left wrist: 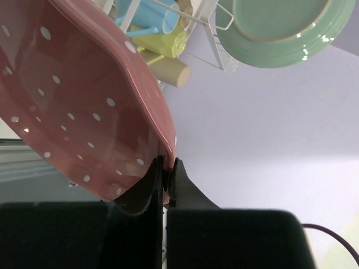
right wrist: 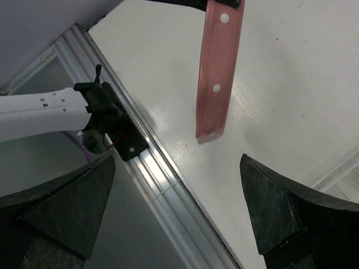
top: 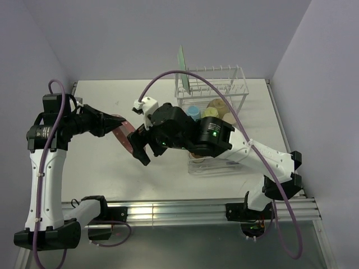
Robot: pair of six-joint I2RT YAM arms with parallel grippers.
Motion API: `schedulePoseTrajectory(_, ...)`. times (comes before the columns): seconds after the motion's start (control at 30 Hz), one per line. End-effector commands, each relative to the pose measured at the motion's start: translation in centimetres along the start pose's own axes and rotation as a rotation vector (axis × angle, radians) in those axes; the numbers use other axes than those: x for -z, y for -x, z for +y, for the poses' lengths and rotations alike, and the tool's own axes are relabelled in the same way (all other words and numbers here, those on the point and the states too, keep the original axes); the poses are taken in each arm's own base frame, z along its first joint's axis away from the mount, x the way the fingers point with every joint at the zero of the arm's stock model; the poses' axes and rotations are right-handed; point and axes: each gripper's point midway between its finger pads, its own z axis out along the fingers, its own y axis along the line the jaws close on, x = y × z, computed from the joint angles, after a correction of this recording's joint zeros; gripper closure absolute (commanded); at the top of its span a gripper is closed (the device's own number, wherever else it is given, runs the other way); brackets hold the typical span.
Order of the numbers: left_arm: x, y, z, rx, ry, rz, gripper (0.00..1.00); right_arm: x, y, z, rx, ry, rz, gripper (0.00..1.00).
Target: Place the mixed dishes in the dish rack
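My left gripper (top: 114,124) is shut on the rim of the pink dotted plate (top: 124,138) and holds it tilted above the table, left of the dish rack (top: 238,92). In the left wrist view the fingertips (left wrist: 167,168) pinch the plate (left wrist: 73,101) at its edge. My right gripper (top: 139,151) is open and empty beside the plate. In the right wrist view (right wrist: 176,207) the plate shows edge-on (right wrist: 219,67), just beyond the spread fingers. The mint-green plate (top: 182,69) stands upright in the rack's prongs. Blue (top: 193,111), yellow (top: 210,112) and tan (top: 217,104) cups lie in the rack.
My right arm (top: 207,137) reaches across the rack's front and hides most of the lower basket. The table's aluminium front rail (right wrist: 168,190) and the left arm's base (right wrist: 109,120) lie under the right gripper. Walls close the table at back and sides.
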Motion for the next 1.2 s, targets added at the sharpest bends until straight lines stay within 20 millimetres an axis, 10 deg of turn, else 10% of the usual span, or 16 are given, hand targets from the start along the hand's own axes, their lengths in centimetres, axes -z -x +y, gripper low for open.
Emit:
schedulePoseTrajectory(0.0, 2.6, -3.0, -3.7, -0.045, -0.200, 0.090, 1.00, -1.5, 1.0, 0.6, 0.036, -0.006, -0.042, 0.00)
schedulePoseTrajectory(0.37, 5.5, -6.1, -5.3, -0.037, -0.276, 0.191, 1.00, -5.7, -0.3, -2.7, 0.099, -0.221, -0.022, 0.01)
schedulePoseTrajectory(0.47, 5.5, -6.3, -5.3, -0.037, -0.288, 0.209, 1.00, -5.7, 0.3, -2.7, 0.091, -0.219, -0.058, 0.34)
schedulePoseTrajectory(0.5, 5.2, -6.3, -4.9, -0.030, -0.285, 0.219, 1.00, -5.6, 0.2, -2.7, 0.087, -0.219, -0.061, 0.92)
schedulePoseTrajectory(0.53, 5.0, -6.3, -4.7, -0.021, -0.283, 0.230, 1.00, -5.0, 0.5, -2.9, 0.075, -0.226, -0.078, 1.00)
schedulePoseTrajectory(0.6, 4.4, -6.3, -3.9, -0.005, -0.284, 0.261, 0.98, -4.9, 0.3, -3.0, 0.067, -0.226, -0.084, 1.00)
schedulePoseTrajectory(0.63, 4.3, -6.2, -3.9, 0.009, -0.294, 0.261, 0.61, -4.5, 0.5, -3.2, 0.057, -0.235, -0.094, 1.00)
schedulePoseTrajectory(0.73, 3.4, -5.6, -3.1, 0.008, -0.302, 0.245, 0.01, -3.8, 0.3, -3.4, 0.040, -0.240, -0.099, 1.00)
schedulePoseTrajectory(0.9, 4.3, -4.2, -6.5, -0.158, -0.330, 0.138, 0.01, -1.2, 0.4, -4.5, 0.004, -0.296, -0.103, 1.00)
schedulePoseTrajectory(1.17, 6.8, 1.6, -7.8, -0.355, -0.038, -0.266, 0.01, 9.6, 5.4, -5.6, -0.091, -0.289, -0.291, 1.00)
